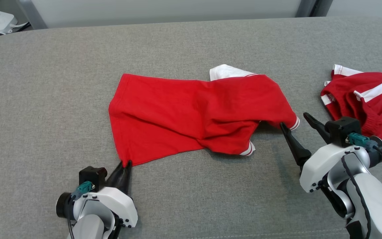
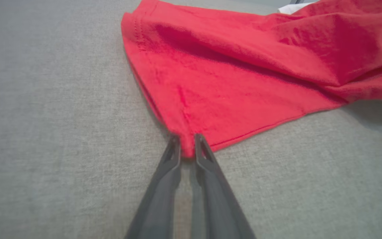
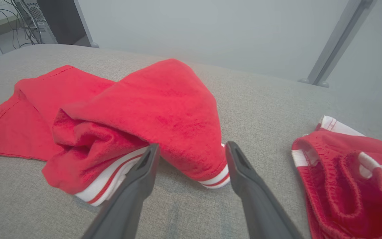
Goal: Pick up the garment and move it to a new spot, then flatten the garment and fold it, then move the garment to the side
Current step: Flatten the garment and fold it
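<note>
At the tips of the left gripper (image 1: 126, 163), a hem corner of the red garment (image 1: 191, 109) is being pinched. In the left wrist view the two dark fingers are pressing together on that corner (image 2: 187, 147), with only a sliver of red cloth between them. From there the garment (image 2: 244, 66) is spreading away ahead and to the right of the gripper, lying rumpled on the grey fabric worktop (image 1: 45, 99).

Ahead of the right gripper (image 1: 293, 120), the garment's sleeve end is lying bunched. This gripper is standing wide apart and is holding nothing. In the right wrist view its fingers are framing a white-and-red striped cuff (image 3: 216, 177), with the gripper (image 3: 191, 146) just in front of the folded red cloth (image 3: 151, 99). Whether the fingertips are touching the fabric is hard to tell. A second striped cuff (image 3: 104, 186) is lying just to the left of this gripper.

To the right of the right gripper, apart from the garment, another red piece of clothing with white bands (image 1: 366, 99) is lying crumpled on the worktop.
</note>
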{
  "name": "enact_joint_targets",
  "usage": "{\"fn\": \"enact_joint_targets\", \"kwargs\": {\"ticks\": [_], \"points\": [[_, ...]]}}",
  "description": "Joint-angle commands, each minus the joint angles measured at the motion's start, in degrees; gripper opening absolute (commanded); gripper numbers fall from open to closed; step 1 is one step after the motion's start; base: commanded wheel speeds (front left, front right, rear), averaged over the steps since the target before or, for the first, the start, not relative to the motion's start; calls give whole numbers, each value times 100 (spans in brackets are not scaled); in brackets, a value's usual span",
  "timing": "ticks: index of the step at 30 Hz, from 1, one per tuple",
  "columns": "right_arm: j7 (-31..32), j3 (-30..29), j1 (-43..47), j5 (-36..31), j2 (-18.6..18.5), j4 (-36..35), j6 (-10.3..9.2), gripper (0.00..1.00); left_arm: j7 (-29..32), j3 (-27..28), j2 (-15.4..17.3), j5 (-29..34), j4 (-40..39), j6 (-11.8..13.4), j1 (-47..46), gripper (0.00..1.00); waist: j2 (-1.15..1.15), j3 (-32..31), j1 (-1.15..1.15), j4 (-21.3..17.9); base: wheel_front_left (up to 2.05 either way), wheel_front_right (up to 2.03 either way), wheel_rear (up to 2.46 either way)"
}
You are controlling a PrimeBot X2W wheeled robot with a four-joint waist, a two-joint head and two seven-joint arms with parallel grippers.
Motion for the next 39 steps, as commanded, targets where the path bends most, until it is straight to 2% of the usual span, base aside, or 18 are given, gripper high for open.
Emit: {"fn": "enact_joint_targets", "kwargs": {"ticks": [1,3,11,20,24,25,26,34,39], "points": [[-103,32,-16,-23,-11,-184,23,100,-49,153,65,-9,-51,47,-203,6,0,-7,0,-27,0,0,0],[-120,7,1,-18,-17,-190,23,100,-49,179,65,-21,-69,56,-207,0,0,-21,0,-49,0,0,0],[-177,120,347,116,-123,-219,23,100,-49,706,130,10,-407,245,30,0,0,-175,0,82,0,0,0],[-123,747,482,328,-104,-189,23,100,-49,1221,257,102,-602,389,212,0,0,-229,0,218,0,0,0],[-139,962,428,373,-94,-59,23,100,-49,1348,269,165,-521,366,248,0,0,-192,0,233,0,0,0],[-167,958,407,362,-101,-6,23,100,-49,1351,256,189,-519,358,241,58,0,-183,0,241,0,0,0],[-195,921,385,334,-110,62,23,100,-49,1343,237,211,-533,339,234,100,0,-173,0,254,0,0,0],[-487,590,77,-376,-169,464,23,100,-49,1155,93,354,-972,261,211,100,0,-87,0,418,0,0,0],[-300,849,-174,-737,-187,828,23,100,-49,966,70,330,-1253,229,211,100,0,-11,0,571,0,0,0]]}}
